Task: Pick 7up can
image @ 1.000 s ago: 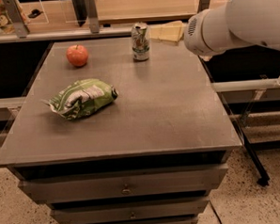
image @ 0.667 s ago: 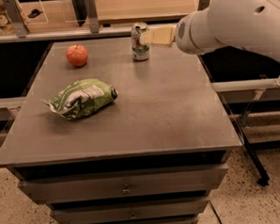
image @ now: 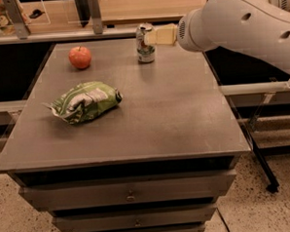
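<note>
The 7up can (image: 144, 44), white and green with a silver top, stands upright near the far edge of the grey cabinet top (image: 174, 116). My gripper (image: 156, 36) reaches in from the right on the big white arm (image: 237, 20). Its pale fingertips (image: 161, 35) are right beside the can's upper right side, at or near contact. I cannot tell if they enclose the can.
A red apple (image: 80, 57) sits at the far left of the top. A green and white chip bag (image: 85, 101) lies left of centre. A wooden counter and rail (image: 130, 11) run behind the cabinet. Drawers (image: 129, 194) are below the front edge.
The arm and gripper have moved left, from a gap beside the can to right up against it. The can, apple and bag have not moved.
</note>
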### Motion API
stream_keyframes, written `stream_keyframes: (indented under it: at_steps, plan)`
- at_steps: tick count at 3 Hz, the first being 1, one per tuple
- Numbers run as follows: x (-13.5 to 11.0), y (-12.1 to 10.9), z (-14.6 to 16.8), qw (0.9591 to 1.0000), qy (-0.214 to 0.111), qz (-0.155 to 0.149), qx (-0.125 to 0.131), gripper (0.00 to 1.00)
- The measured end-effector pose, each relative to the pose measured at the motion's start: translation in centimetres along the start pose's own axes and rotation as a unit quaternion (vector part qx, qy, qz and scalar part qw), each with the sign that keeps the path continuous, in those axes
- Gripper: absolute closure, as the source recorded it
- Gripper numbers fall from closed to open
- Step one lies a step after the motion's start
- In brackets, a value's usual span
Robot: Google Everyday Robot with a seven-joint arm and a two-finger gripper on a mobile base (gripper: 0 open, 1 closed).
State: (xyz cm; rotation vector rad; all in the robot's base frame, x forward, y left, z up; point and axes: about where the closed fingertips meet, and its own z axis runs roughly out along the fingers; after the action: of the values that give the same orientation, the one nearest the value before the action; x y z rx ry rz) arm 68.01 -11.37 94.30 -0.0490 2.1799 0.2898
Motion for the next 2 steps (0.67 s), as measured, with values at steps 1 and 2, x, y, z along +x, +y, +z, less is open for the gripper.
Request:
stream_keyframes:
  at_steps: [1,2]
  plan:
    - [-0.4,0.4,0.7,0.9999,-0.010,-0.014,0.000,0.00]
    - [-1.5,2.1,2.4,0.9983,-0.045,-0.038,-0.005,0.00]
